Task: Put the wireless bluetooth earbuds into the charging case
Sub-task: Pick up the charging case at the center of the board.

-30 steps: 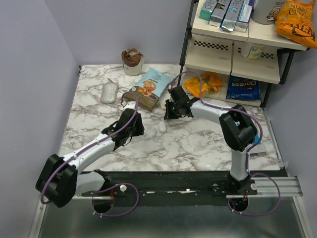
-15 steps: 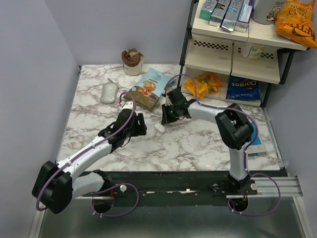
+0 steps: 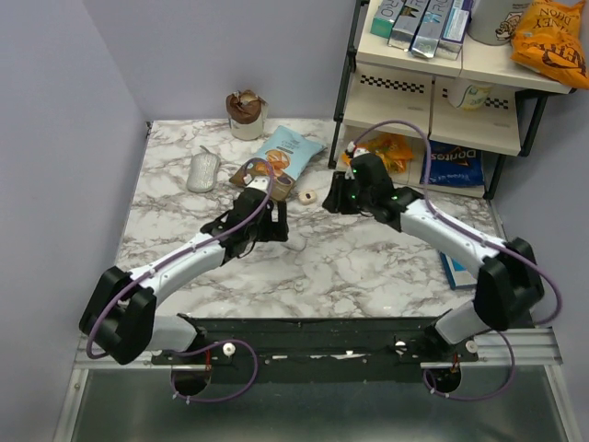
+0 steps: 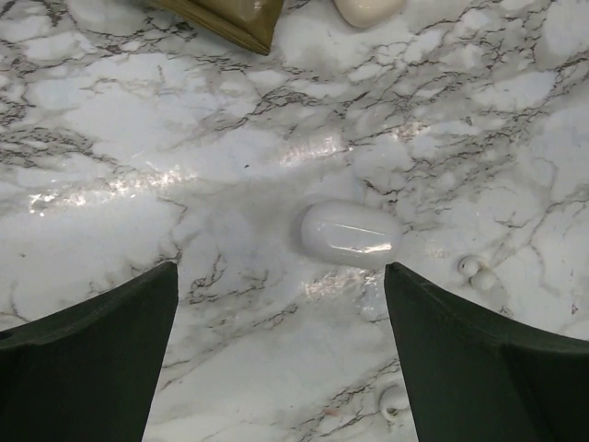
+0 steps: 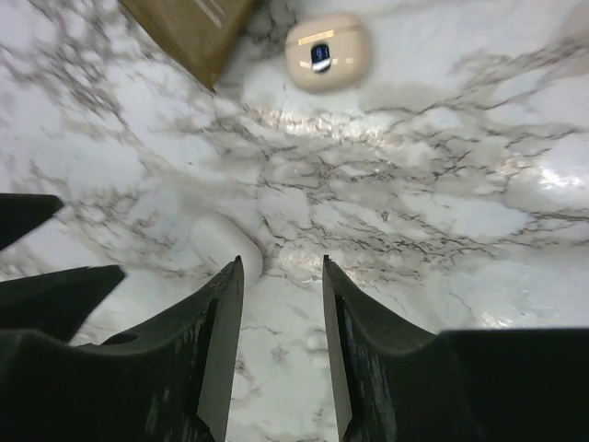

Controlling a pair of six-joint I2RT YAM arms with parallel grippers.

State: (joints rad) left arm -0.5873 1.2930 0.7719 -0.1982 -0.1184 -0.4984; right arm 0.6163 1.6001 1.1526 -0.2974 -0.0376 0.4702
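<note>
Table [image 3: 368, 267]: marble top; all the task items lie mid-table.
Shelf [image 3: 433, 101]: far right, stacked with snacks, well apart from the work. Ignore it.
Left gripper [image 4: 281, 276]: jaws spread wide, holding nothing. It hangs over the case [image 4: 350, 235], which sits in the gap nearer its right finger. I read that as lined up for you to pin or pick up the case.
Right gripper [image 5: 281, 265]: jaws parted by a narrower gap, nothing in them. It points down with the case just beside one finger, not in the gap. My guess is it's placed for the fine picking while the left steadies.
Snack bag [image 3: 287, 152]: teal at the top and brown at the bottom, beyond the case. The brown corner is near the work but not touching.
Mouse [image 3: 203, 172]: grey, far left, well apart. Not the case.
Cup [image 3: 246, 115]: back edge, out of your way.
Cream box [image 5: 327, 52]: rounded, with a small dark window, just past the case by the snack bag. Easy to mistake for the case, so watch it.
Case: white pebble lying flat on the marble. The lid looks shut, so I judge it needs opening first.
Earbuds [image 4: 471, 267]: one is just right of the case, outside the left gripper's right finger. A second small white bud [image 4: 396, 401] is nearer the camera by that same finger. Neither is in the case. They're tiny and round, so likely to slip.
</note>
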